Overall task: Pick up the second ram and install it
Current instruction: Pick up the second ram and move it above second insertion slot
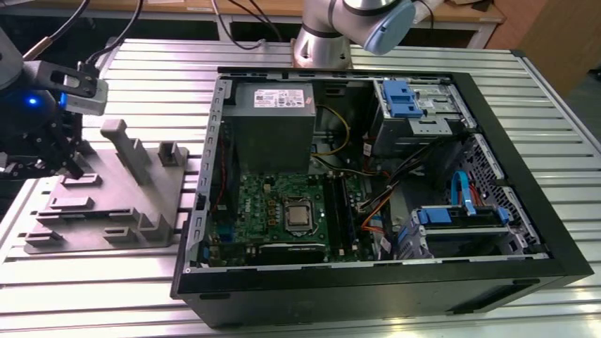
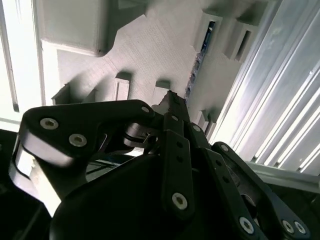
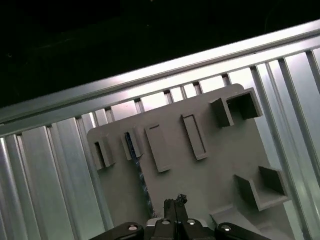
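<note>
The second ram (image 3: 138, 172) is a thin dark blue-green stick standing on edge in a slot of the grey holder tray (image 3: 210, 175). In the second wrist view the ram (image 2: 199, 57) shows as a blue strip along a tray slot. My gripper (image 3: 175, 202) hangs just above the tray, a little to one side of the stick and apart from it. Its black fingertips (image 2: 172, 100) are pressed together with nothing between them. In the exterior view the gripper (image 1: 42, 158) is at the far left, over the left end of the tray (image 1: 103, 204).
An open black computer case (image 1: 376, 176) lies to the exterior view's right of the tray, with a green motherboard (image 1: 281, 211), long black slots (image 1: 341, 211) and a grey power-supply box (image 1: 272, 105). Everything rests on a ribbed metal table (image 1: 545, 91). The arm's base (image 1: 324, 42) stands behind the case.
</note>
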Tool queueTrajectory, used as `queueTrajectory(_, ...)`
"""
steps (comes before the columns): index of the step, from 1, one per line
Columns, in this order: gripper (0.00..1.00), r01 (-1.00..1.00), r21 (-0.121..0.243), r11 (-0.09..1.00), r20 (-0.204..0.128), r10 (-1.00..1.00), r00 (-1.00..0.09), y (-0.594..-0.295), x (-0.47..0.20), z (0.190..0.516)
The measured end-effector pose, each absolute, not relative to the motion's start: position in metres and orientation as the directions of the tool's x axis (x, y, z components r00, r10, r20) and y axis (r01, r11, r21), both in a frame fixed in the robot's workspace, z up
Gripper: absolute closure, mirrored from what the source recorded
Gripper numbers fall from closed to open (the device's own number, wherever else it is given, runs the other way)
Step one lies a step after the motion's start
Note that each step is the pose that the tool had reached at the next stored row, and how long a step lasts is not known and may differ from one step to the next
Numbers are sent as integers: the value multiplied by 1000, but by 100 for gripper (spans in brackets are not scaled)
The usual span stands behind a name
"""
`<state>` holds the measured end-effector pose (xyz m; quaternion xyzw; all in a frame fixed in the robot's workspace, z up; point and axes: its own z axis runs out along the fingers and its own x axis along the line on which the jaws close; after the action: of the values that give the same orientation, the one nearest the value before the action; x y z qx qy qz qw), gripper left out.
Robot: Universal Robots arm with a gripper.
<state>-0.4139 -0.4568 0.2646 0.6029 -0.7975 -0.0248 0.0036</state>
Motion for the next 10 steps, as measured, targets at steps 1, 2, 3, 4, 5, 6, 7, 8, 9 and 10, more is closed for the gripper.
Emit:
queueTrajectory(1, 90, -966, 44, 255, -24, -966, -256, -457, -414, 264)
queueTrajectory(2, 90, -970, 44, 237, -24, -971, -238, -457, -414, 264)
queueTrajectory(3, 90, -975, 44, 220, -24, -975, -221, -457, -414, 263)
queueTrajectory(4, 90, -978, 43, 202, -24, -979, -203, -457, -414, 263)
queueTrajectory(5, 90, -981, 43, 187, -24, -982, -188, -457, -414, 263)
queueTrajectory(6, 90, -984, 41, 175, -25, -984, -176, -457, -414, 263)
queueTrajectory(7, 90, -986, 37, 164, -26, -986, -165, -457, -414, 262)
queueTrajectory(8, 90, -988, 32, 152, -27, -988, -153, -457, -414, 262)
queueTrajectory(9, 90, -990, 28, 141, -27, -990, -141, -457, -414, 262)
queueTrajectory(10, 90, -991, 23, 129, -28, -991, -130, -457, -414, 262)
